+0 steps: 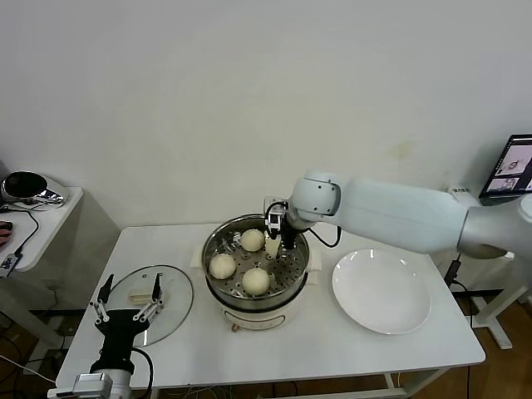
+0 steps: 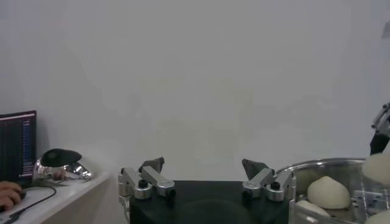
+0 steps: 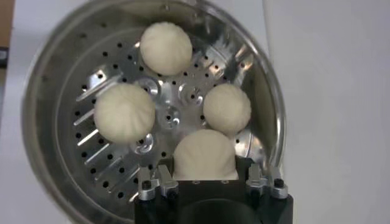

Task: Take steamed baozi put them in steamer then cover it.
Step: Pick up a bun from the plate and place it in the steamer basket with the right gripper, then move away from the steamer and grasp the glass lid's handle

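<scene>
A: Stainless steel all round. The steamer (image 1: 256, 287) stands mid-table on its cream base, and the right gripper (image 1: 277, 238) reaches down into it from the far right side.

B: Holding anything?

A: Yes, its fingers (image 3: 158, 182) are clamped on one steamed baozi (image 3: 204, 156), right above the perforated tray (image 3: 116, 163). Three other buns already lie on that tray: one (image 3: 124, 112), another (image 3: 166, 47) and a third (image 3: 226, 108), which sits just beside the held one.

B: And the cover?

A: The glass cover (image 1: 155, 293) lies flat on the table to the steamer's left. The left gripper (image 1: 126, 301) hangs at its near edge, fingers spread wide, gripping nothing.

B: Right of the steamer?

A: A white plate (image 1: 381, 292), apart from it.
</scene>
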Controlling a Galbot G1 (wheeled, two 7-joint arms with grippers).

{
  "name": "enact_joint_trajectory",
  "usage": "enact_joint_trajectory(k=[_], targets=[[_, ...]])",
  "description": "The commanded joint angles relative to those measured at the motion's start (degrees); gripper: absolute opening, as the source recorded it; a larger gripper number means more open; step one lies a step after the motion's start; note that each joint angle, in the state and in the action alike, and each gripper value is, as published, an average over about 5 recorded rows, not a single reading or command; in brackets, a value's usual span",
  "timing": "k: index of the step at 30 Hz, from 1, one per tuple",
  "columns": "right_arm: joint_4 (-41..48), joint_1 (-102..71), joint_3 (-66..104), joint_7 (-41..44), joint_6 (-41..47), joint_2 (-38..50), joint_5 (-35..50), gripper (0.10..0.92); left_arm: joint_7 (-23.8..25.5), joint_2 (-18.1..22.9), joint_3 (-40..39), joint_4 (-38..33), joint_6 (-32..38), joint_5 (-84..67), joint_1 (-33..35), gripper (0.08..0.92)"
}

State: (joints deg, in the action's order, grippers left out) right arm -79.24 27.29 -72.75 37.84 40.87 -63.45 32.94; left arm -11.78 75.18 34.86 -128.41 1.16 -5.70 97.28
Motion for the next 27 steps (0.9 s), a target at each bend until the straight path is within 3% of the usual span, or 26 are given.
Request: enact_joint_trajectory(k=[1,6,12,16,21,27], targets=[[3.0,-3.8,1.0,-0.9,0.7,-1.4,-2.0,0.619,0.0,0.0,0.0,-0.1,0.0,0.0,0.0,0.823],[3.3,-4.6,1.6,-1.2,0.5,-1.4,-2.8,0.629,0.0,0.0,0.0,-0.2,0.0,0.0,0.0,0.823],[1.8,-4.6,3.3,-1.1,0.3,-0.2,-2.0,0.765,0.0,0.1,-0.1,-0.2,0.0,0.1,0.1,0.823],[-1.8,-1.7,4.9,-1.0,0.5,3.1,-0.5,0.818,0.0,0.0,-0.1,-0.2,-0.1,0.2,0.0,0.823],[-10.6,1.7,8.4,-1.6,0.1,11.4,2.2,0.822,-0.2,-0.2,-0.3,-0.1,-0.3,0.0,-0.4,0.823],[-24.7,-8.0,17.6,-16.9,-7.3,25.9,6.3,0.823,-1.2,-0.5,-0.3,1.4,-1.2,-0.5,-0.7,0.823]])
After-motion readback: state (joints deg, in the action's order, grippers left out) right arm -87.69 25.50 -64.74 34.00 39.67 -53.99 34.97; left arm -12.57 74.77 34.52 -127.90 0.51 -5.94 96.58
